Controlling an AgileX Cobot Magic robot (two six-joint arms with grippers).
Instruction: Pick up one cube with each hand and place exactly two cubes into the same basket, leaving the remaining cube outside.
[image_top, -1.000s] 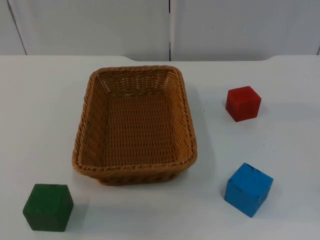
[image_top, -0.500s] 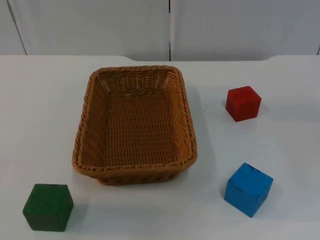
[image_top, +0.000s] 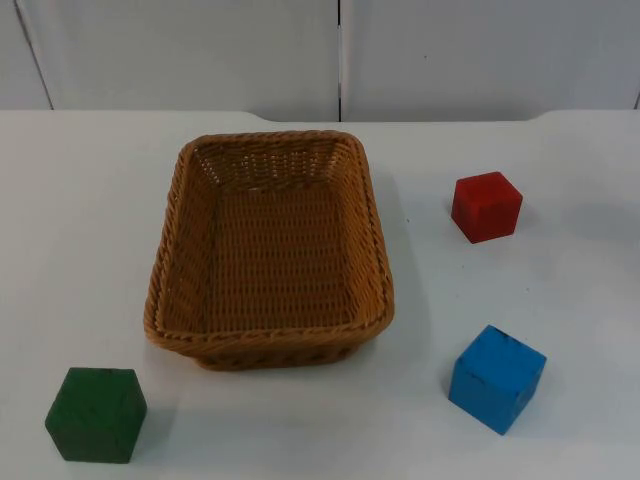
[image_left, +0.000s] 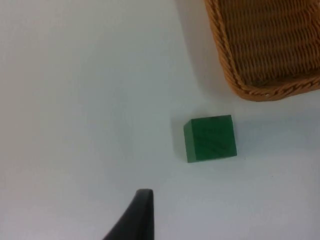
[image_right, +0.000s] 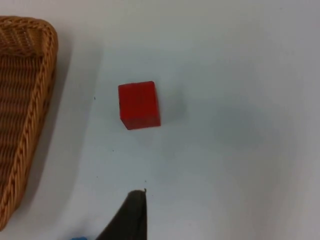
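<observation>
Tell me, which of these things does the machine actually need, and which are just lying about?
Needed: basket, empty; green cube; red cube; blue cube, all three outside it on the table.
Lying about: nothing else, just the grey wall behind.

soft, even light falls from overhead, bright on the white table with no glare. the basket and cubes throw faint, blurry shadows. both wrist views look slightly hazy, the dark fingertip out of focus.
</observation>
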